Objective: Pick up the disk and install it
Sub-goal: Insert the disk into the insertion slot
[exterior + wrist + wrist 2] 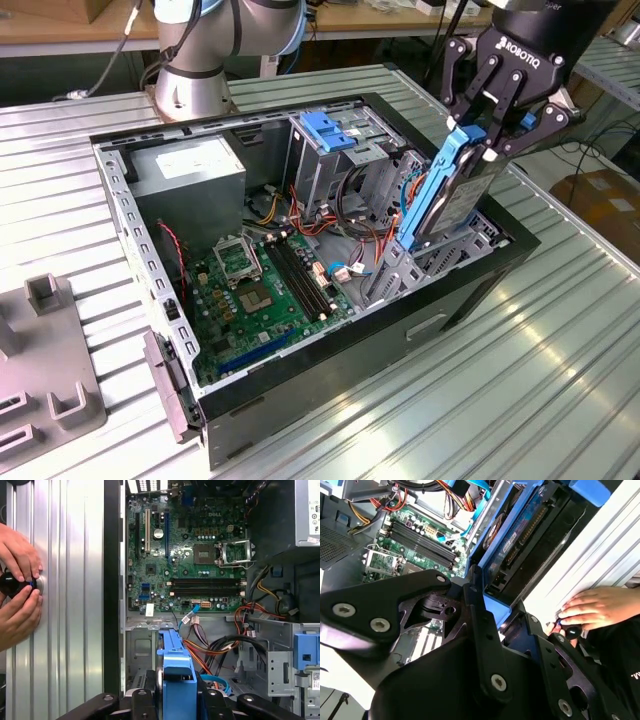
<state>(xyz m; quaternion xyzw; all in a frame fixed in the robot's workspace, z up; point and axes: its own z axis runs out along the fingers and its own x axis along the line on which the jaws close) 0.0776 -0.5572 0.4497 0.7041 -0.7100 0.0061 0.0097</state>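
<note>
Step in hand: installation. The gripper point(488, 140) has its fingers clamped on the top edge of the disk point(455, 200). The disk stands nearly upright, its lower end at the mouth of the drive bay point(415, 270), toward the exterior view's right of the open computer case point(330, 385). In my judgement, seating calls for keeping the blue carrier square to the bay rails. The arm reaches down from above. A person's hands point(17, 580) work beside the case.

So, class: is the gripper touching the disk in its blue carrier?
Touching. In the exterior view the gripper is clamped on the top end of the disk, holding it on end over the computer case.
</note>
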